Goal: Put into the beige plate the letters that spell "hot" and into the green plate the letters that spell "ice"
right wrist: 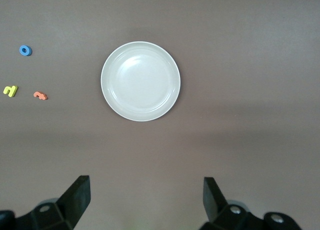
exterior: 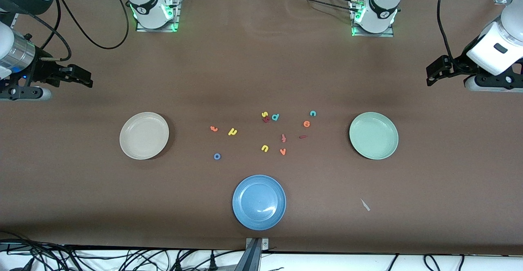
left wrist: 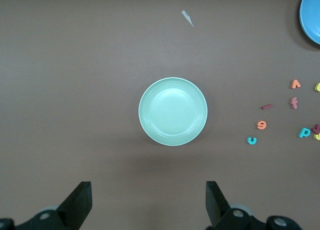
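Note:
The beige plate [exterior: 144, 135] [right wrist: 140, 81] lies toward the right arm's end of the table, the green plate [exterior: 374, 135] [left wrist: 173, 111] toward the left arm's end. Between them lie loose foam letters. Orange "t" [exterior: 213, 128] [right wrist: 40, 95], yellow "h" [exterior: 232, 131] [right wrist: 10, 90] and blue "o" [exterior: 217, 156] [right wrist: 25, 50] are closer to the beige plate. Teal "c" [exterior: 313, 113] [left wrist: 252, 140], orange "e" [exterior: 306, 124] [left wrist: 262, 125] and dark red "i" [exterior: 302, 136] [left wrist: 267, 107] are closer to the green plate. My right gripper [exterior: 81, 78] [right wrist: 146, 197] hangs open and empty above the table's edge by the beige plate. My left gripper [exterior: 434, 72] [left wrist: 149, 200] hangs open and empty by the green plate.
A blue plate [exterior: 259, 202] sits nearest the front camera. Other letters lie mid-table: yellow "s" [exterior: 264, 114], teal "d" [exterior: 275, 117], red "f" [exterior: 283, 138], yellow "u" [exterior: 264, 148], orange "v" [exterior: 282, 151]. A small white scrap [exterior: 365, 204] lies between the blue and green plates.

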